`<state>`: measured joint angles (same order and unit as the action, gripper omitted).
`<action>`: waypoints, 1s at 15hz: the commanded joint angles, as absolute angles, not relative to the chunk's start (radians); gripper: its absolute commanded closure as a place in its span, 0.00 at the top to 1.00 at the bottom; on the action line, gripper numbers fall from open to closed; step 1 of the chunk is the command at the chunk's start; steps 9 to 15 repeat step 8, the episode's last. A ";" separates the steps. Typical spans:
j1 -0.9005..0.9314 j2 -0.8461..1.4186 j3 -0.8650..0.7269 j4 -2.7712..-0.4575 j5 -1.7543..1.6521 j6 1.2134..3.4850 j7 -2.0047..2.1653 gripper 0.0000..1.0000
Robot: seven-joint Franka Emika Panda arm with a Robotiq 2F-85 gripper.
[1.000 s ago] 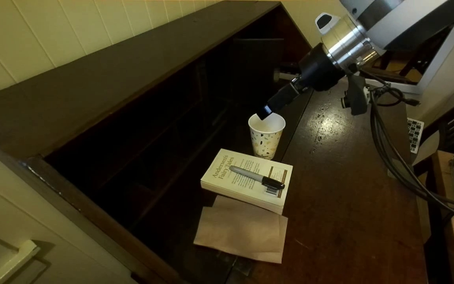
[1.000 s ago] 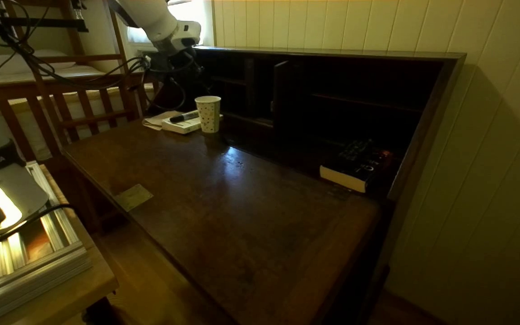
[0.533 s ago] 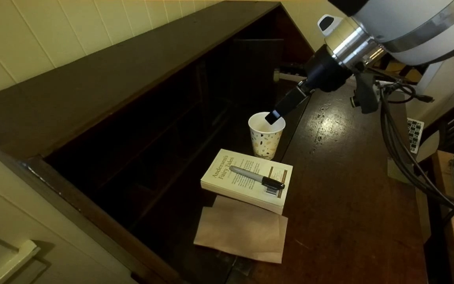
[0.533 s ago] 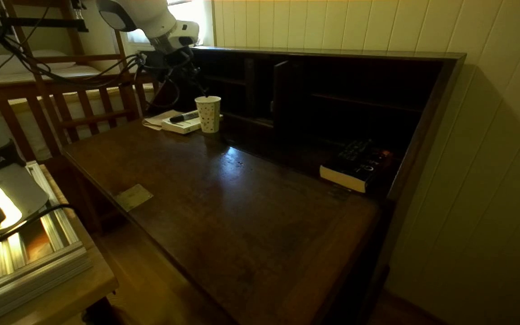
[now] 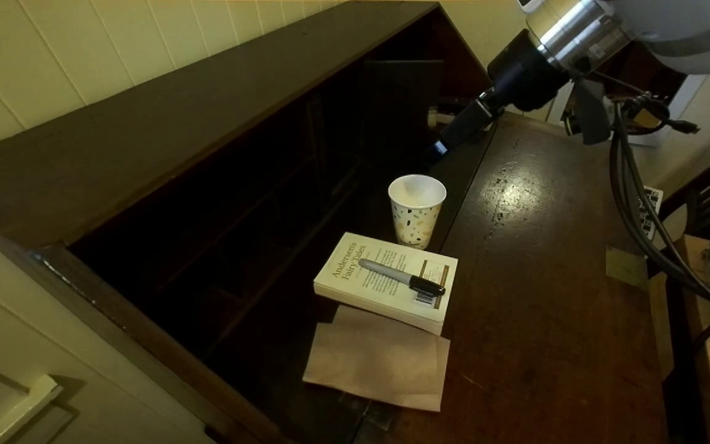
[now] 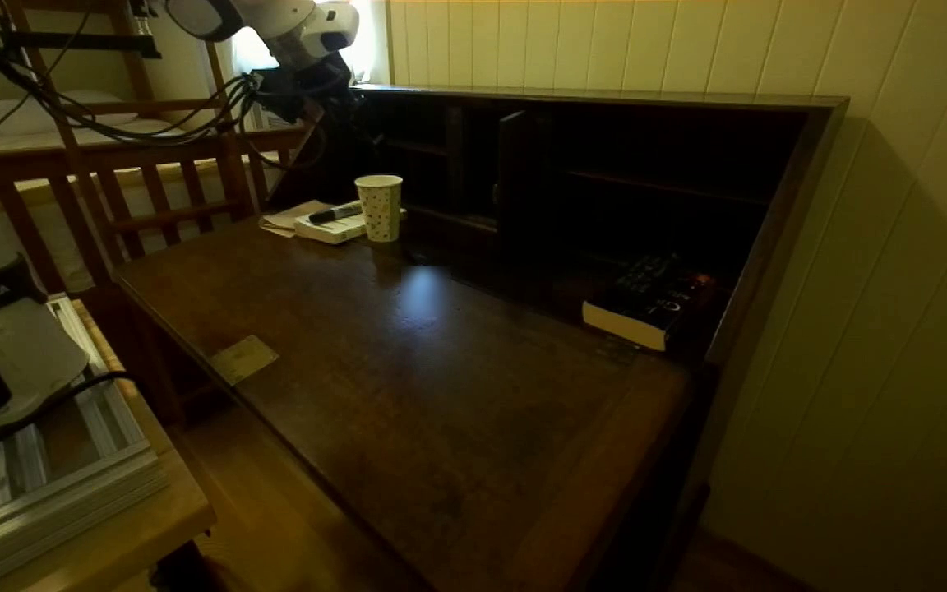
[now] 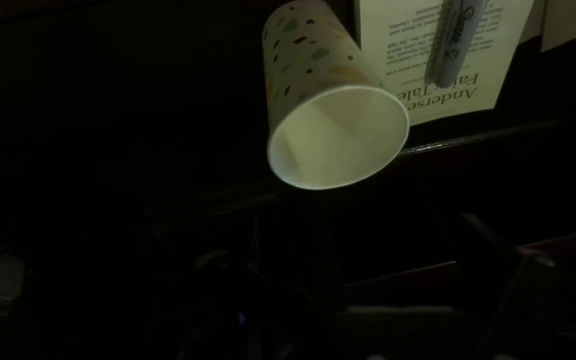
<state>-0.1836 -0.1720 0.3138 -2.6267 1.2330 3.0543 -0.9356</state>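
A black two-fingered gripper [image 5: 436, 153] hangs above a white, flecked, tapered paper cup [image 5: 415, 216], its fingers apart and clear of the rim. The cup stands upright on the dark wooden desk [image 5: 552, 296]; beside it I can read "Andersen's Fairy Tales" on a cream rectangular paperback [image 5: 386, 291]. Across that book lies a slim grey, black-capped marker [image 5: 401, 277], and only the wrist view shows its "Sharpie" lettering. Only an exterior view shows "EMIKA", on the white robot arm [image 6: 9, 353].
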 commanded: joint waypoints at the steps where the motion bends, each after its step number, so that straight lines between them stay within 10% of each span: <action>1: -0.239 -0.250 0.322 -2.687 1.051 2.952 -0.783 1.00; 15: -0.148 -0.229 0.207 -2.673 0.924 2.965 -0.697 1.00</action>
